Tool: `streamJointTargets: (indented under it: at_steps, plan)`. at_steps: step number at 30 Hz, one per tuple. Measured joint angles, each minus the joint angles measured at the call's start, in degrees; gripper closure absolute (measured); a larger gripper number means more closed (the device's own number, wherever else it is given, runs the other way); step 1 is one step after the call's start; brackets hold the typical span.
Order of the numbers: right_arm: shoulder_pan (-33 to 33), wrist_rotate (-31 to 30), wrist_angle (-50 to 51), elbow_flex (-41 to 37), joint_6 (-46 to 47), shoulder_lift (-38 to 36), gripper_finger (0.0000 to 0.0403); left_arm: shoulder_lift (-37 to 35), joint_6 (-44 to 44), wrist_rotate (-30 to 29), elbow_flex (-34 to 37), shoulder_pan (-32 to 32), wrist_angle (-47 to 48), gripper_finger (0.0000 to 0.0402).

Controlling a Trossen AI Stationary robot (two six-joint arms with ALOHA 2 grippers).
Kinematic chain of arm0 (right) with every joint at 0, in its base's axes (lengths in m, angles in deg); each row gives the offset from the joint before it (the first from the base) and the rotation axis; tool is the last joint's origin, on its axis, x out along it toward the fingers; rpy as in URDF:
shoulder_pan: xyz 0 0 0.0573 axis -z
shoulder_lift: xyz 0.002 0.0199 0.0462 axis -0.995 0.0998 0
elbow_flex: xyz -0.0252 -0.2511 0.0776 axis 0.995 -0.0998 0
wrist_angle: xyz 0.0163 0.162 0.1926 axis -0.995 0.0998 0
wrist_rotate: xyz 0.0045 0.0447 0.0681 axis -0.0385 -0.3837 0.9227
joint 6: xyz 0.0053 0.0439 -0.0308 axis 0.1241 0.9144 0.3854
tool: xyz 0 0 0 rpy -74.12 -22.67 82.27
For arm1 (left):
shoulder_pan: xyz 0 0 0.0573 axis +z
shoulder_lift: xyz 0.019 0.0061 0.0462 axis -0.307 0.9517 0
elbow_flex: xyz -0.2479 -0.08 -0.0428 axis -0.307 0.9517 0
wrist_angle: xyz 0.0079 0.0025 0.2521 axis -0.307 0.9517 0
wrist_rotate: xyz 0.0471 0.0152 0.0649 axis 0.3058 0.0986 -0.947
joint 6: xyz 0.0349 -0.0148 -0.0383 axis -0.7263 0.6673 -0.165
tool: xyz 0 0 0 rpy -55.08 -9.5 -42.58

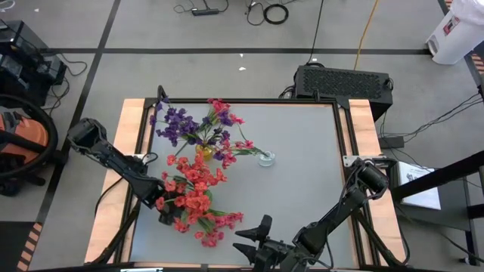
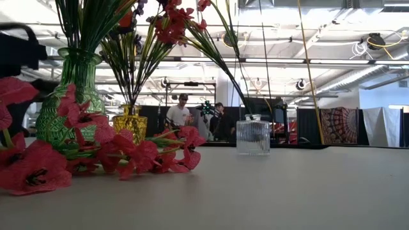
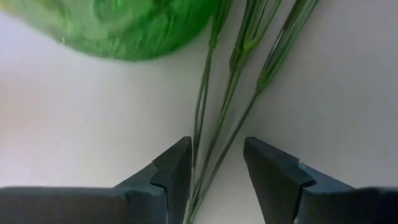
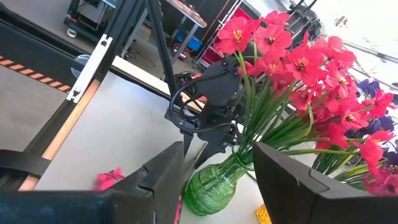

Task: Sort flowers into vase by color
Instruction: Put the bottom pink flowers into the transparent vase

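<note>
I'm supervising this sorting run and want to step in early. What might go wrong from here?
1. The left pincer is open around several green stems at once; closing could lift more than one sprig.
2. It works right beside the green vase, which already holds tall red flowers; a nudge might tip it.
3. Loose red sprigs lie against that vase's foot and may drag along.
</note>
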Motion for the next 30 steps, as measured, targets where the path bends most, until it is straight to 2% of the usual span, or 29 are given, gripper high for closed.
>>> streamJointTargets:
  at_steps: [6, 14, 30]
  plan:
    - [0.0, 0.0, 0.0, 0.0, -0.7, 0.0, 0.0218, 0.0, 1.5, 3.3, -0.9, 0.0, -1.0, 0.0250]
    - [0.0, 0.0, 0.0, 0.0, -1.7, 0.0, 0.0218, 0.0, 7.4, 9.6, -1.0, 0.0, -2.3, 0.0311]
    - [0.0, 0.0, 0.0, 0.0, -3.1, 0.0, 0.0218, 0.0, 7.6, 17.0, -1.0, -0.3, -5.2, 0.0396]
